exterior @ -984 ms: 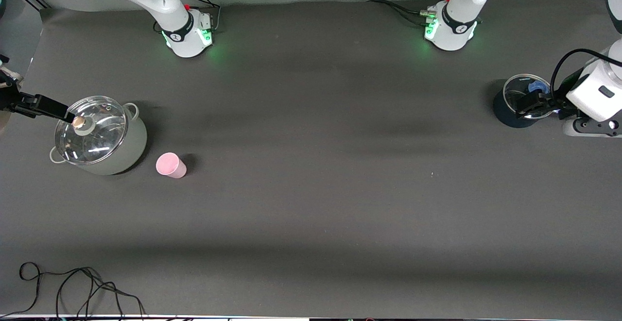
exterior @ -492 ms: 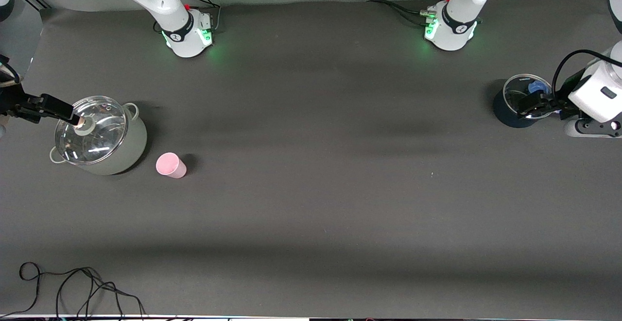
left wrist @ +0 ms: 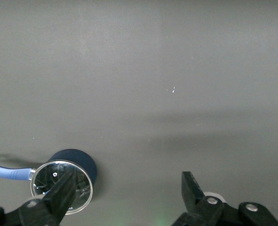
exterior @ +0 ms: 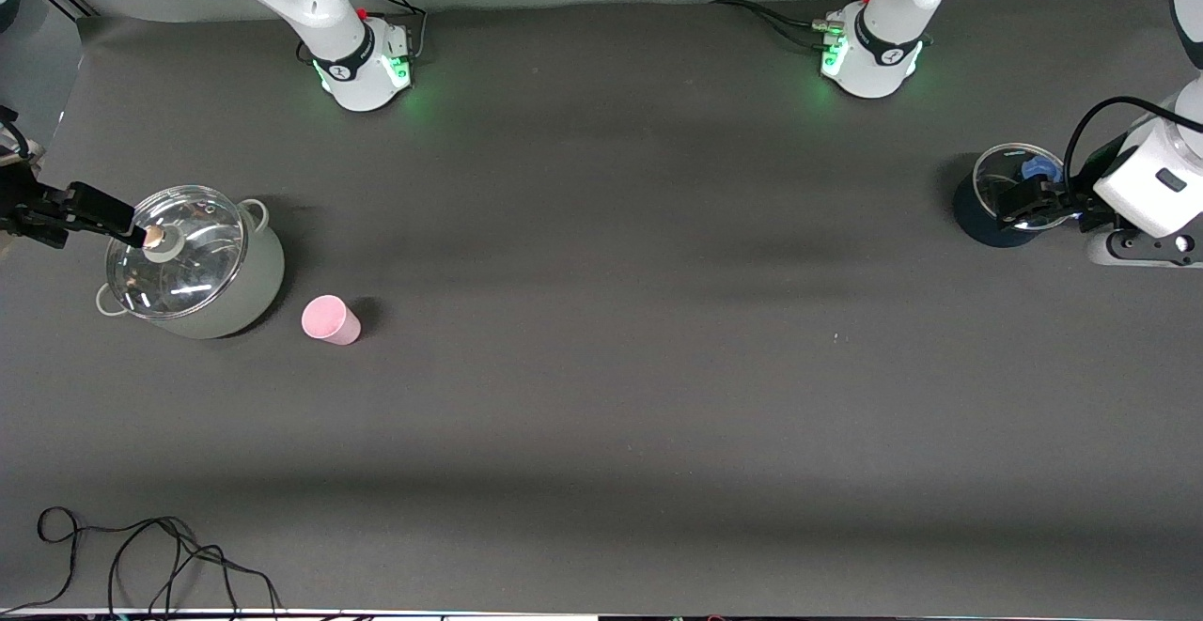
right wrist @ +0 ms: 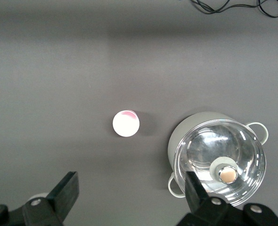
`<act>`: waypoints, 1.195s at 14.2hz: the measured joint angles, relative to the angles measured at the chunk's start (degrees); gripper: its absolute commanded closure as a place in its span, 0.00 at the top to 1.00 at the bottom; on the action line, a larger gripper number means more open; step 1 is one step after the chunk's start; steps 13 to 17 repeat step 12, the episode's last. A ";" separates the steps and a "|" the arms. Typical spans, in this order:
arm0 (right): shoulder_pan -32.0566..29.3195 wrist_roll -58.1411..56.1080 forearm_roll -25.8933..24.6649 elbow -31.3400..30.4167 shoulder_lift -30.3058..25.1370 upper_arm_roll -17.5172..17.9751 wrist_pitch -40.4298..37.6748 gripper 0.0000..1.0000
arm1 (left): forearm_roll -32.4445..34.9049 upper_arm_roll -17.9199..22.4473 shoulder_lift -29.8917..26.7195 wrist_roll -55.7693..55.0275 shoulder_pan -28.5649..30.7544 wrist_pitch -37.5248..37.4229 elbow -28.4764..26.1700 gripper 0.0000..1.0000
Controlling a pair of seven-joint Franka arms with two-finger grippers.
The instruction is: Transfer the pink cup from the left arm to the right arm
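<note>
Black end effectors (exterior: 117, 224) (exterior: 1020, 203) splayed over pots (exterior: 193, 269) (exterior: 1001, 198)

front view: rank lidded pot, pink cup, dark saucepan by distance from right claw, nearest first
1. Steel lidded pot: at the right arm's end of the table; the open right claw hangs over its lid's edge.
2. Pink cup: on the table beside the pot, slightly nearer the front camera.
3. Dark saucepan: at the left arm's end, under the open left claw.
</note>
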 measured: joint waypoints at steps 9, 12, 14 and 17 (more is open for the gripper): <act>0.02 -0.33 0.00 -0.24 1.44 0.42 -1.57 1.00 | -0.04 -0.23 0.03 -0.02 0.00 0.00 0.00 1.00; 0.02 -0.36 0.00 -0.24 1.44 0.42 -1.57 1.00 | -0.06 -0.24 0.03 -0.02 0.00 0.00 0.00 1.00; 0.02 -0.36 0.00 -0.24 1.44 0.42 -1.57 1.00 | -0.06 -0.24 0.03 -0.02 0.00 0.00 0.00 1.00; 0.02 -0.36 0.00 -0.24 1.44 0.42 -1.57 1.00 | -0.06 -0.24 0.03 -0.02 0.00 0.00 0.00 1.00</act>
